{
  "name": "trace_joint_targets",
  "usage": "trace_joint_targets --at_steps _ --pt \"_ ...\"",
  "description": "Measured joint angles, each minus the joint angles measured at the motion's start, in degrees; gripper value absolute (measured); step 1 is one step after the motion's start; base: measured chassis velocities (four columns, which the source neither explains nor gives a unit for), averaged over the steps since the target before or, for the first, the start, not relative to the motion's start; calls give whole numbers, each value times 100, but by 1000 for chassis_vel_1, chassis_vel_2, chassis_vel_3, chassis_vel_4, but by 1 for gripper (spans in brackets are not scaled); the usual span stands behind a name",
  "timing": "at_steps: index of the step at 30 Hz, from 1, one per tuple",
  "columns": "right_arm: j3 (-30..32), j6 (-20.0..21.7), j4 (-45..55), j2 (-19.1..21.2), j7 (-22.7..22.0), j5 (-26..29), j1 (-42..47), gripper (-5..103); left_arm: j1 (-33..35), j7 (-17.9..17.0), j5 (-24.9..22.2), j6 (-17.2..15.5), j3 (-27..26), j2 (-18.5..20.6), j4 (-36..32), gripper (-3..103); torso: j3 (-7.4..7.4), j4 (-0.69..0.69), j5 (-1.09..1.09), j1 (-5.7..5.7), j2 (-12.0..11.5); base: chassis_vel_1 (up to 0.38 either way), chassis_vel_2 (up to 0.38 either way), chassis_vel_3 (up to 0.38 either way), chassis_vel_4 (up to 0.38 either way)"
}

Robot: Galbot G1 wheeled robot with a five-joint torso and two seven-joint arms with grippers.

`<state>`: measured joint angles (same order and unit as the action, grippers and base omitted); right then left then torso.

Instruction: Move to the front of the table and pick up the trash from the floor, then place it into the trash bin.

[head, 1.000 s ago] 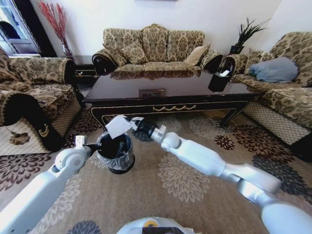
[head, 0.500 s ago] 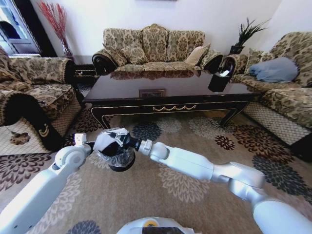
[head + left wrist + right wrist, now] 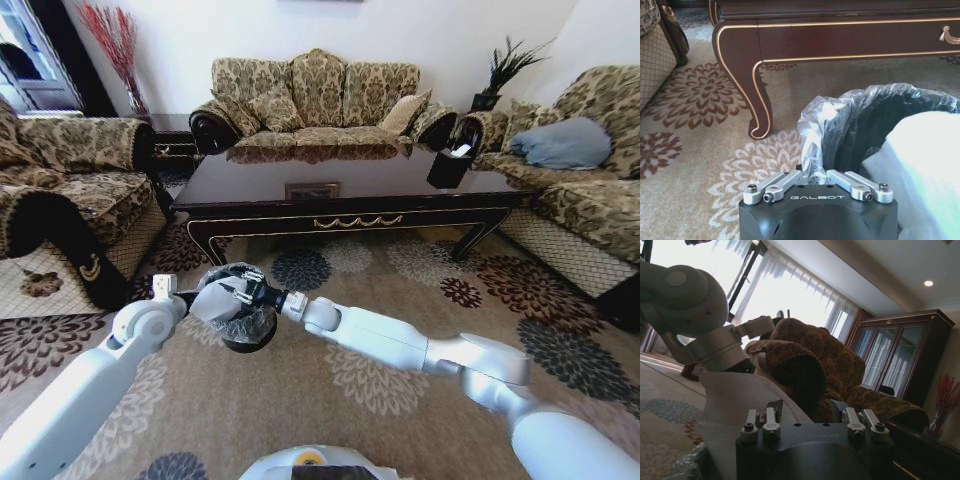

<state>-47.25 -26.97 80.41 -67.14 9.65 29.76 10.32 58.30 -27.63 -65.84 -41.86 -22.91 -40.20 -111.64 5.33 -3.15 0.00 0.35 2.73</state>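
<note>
Lowered further, right tool (image 3: 232, 297) releases its paper sheet (image 3: 222, 299) into the trash bin (image 3: 250, 335), left tool (image 3: 818, 176) pinching the liner (image 3: 815, 135)

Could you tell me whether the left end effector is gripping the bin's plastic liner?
Yes, the left end effector is closed on a bunched fold of the liner at the trash bin rim.

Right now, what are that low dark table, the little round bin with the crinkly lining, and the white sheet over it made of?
The low dark table looks like glossy varnished wood: it mirrors the sofa, with gold trim. The small round black bin seems plastic, though that is unsure; its crinkly clear liner bag looks like thin film. The flat white sheet by the right gripper appears matte, probably paper.
</note>
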Motion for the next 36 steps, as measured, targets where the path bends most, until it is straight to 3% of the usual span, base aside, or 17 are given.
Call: trace_joint_targets --at_steps 4,6,9,13,22,26,31,36 --pt "269 -107 -171 232 797 -52 -39 70 1 5 8 0 2 -3 9 3 0 -1 0 0 0 0 0 0 0" --pt "330 -119 -187 288 917 -53 -45 70 1 5 10 0 3 -3 9 3 0 -1 0 0 0 0 0 0 0" --pt "532 -135 -196 500 1109 -38 -50 86 2 8 12 0 3 -1 16 3 0 -1 1 0 0 0 0 0 0" --pt "699 -173 -253 584 1280 -170 -81 99 4 11 16 0 8 4 18 3 0 -1 1 0 0 0 0 0 0" --pt "785 -314 -469 571 1418 -365 -133 100 6 15 12 0 1 45 -8 3 0 0 1 -1 0 0 0 0 0" --pt "775 -219 -350 546 1250 -54 -134 100 30 16 6 0 -21 59 -26 3 0 0 1 -1 0 0 0 0 0" --pt "578 91 17 450 735 860 -203 100 48 17 24 0 -19 23 -35 3 0 0 -1 -1 0 0 0 0 0" --pt "568 136 10 439 584 825 -205 100 82 17 30 0 -45 20 -56 3 0 1 -1 -1 0 0 0 0 0"
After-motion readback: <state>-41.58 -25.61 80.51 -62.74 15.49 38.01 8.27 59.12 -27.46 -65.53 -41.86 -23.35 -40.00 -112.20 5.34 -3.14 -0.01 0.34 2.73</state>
